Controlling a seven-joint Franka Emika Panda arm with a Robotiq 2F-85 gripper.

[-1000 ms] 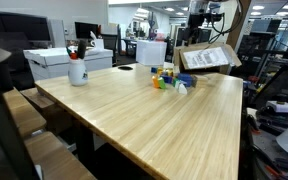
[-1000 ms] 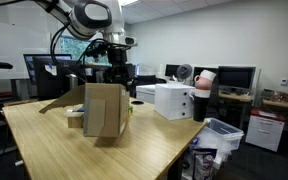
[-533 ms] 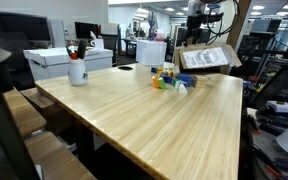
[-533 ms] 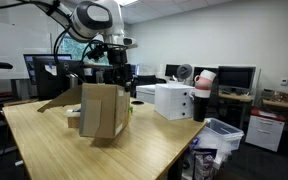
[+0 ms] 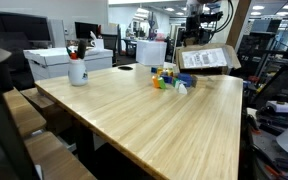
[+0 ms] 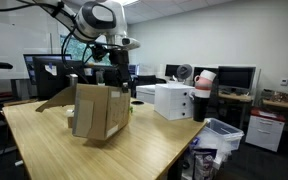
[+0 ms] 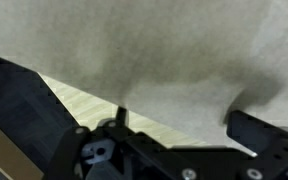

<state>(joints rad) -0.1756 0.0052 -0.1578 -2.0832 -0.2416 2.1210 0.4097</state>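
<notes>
One cardboard box (image 6: 96, 112), one white mug (image 5: 77, 71) of pens, one wooden table (image 5: 154, 120)

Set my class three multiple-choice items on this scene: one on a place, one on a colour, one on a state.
1. Where do the small colourful toys lie?
A. on a chair
B. on the table, beside the cardboard box
C. on the floor

2. What colour is the table top?
A. light wood
B. black
C. red

3. How does the white cup stand?
A. tipped on its side
B. upside down
C. upright, with things sticking out of its top

Answers:
1 B, since an exterior view shows the toys on the table top right next to the box.
2 A, since both exterior views show pale wood grain.
3 C, since the cup's mouth faces up and thin things rise from it.
</notes>
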